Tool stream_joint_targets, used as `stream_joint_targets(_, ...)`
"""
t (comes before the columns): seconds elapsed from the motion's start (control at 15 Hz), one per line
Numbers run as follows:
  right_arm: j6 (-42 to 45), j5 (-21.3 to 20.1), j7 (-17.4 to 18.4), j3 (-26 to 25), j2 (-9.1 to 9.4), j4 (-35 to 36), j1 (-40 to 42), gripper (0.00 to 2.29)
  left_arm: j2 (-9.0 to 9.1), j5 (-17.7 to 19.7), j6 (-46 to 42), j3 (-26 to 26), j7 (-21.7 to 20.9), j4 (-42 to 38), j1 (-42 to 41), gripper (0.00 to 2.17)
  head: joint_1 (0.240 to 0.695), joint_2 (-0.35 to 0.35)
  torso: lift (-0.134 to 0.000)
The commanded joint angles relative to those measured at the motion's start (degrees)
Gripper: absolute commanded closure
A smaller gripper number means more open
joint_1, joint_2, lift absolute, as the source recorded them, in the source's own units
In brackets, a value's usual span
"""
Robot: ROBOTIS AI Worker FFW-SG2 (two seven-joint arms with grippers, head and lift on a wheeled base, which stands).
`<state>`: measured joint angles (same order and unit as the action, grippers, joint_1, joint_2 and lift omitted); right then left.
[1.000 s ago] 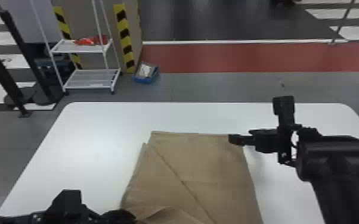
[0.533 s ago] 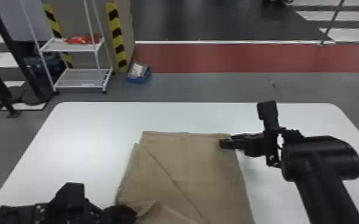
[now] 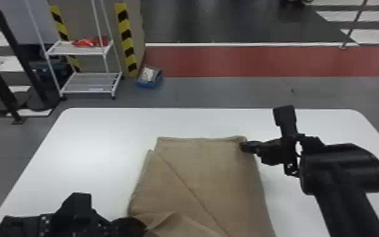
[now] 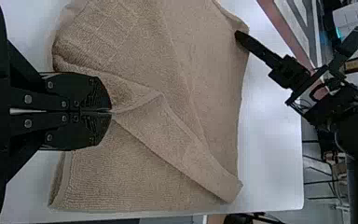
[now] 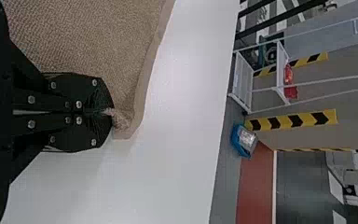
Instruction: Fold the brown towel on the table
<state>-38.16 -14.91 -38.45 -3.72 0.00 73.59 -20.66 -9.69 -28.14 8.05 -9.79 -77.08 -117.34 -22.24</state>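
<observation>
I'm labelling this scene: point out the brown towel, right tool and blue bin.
Brown towel (image 3: pixel 220 176): head view, flat part right of the diagonal edge.
Right tool (image 5: pixel 111 112): right wrist view, midway between fingertips.
Blue bin (image 3: pixel 147 84): head view, near side.

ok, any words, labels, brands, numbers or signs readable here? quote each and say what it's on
None readable, so nothing to quote.
Brown towel, table: no print seen.
Left claw, right claw: no print I can read.
Yellow-black bands: stripes, no words.
Pale patch on the rack's lower shelf: too small to tell if it's print.
</observation>
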Motion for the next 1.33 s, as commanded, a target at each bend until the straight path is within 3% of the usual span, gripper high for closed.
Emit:
stream_joint_targets(0.0,-1.88,0.50,0.04,-3.92,0.05,5.42,0.80,2.13,0.20,0.19,0.00,-1.37,1.40,-0.08,1.05,1.35,0.695,0.017,-0.113)
stream_joint_targets(0.2,-9.09,0.94,-0.31,-12.89,0.05,17.29,4.49,2.13,0.55,1.51,4.57,-3.83,6.50,-0.61,3.69,1.35,0.695,-0.016,-0.113)
stream_joint_targets(0.53,-14.54,7.44,-0.84,-28.45,-0.62,34.60,18.81,2.13,1.96,2.21,15.47,-2.60,12.30,-0.08,10.28,1.35,0.695,-0.120,-0.113)
stream_joint_targets(0.73,-17.53,11.57,-0.40,-30.47,0.05,42.86,29.27,2.13,2.84,2.30,21.09,-3.30,15.99,-0.34,11.43,1.35,0.695,-0.194,-0.113)
stream_joint_targets(0.87,-19.46,15.00,-0.13,-30.47,0.05,46.64,35.25,2.11,5.48,2.48,22.85,-7.52,15.99,-1.75,11.34,1.35,0.695,-0.207,-0.113)
stream_joint_targets(1.0,-21.22,15.00,-0.22,-30.56,0.05,49.45,39.12,1.65,6.35,3.36,22.85,-10.42,15.99,-3.16,10.72,1.35,0.695,-0.169,-0.113)
stream_joint_targets(1.13,-22.80,14.21,-0.93,-30.29,0.05,52.62,41.75,0.08,6.35,4.32,22.85,-12.62,15.99,-3.51,9.93,1.35,0.695,-0.148,-0.113)
stream_joint_targets(1.27,-20.69,7.44,-3.47,-29.33,0.05,54.46,42.81,0.00,6.35,5.91,22.50,-14.38,15.90,-3.77,9.14,1.35,0.695,-0.131,-0.113)
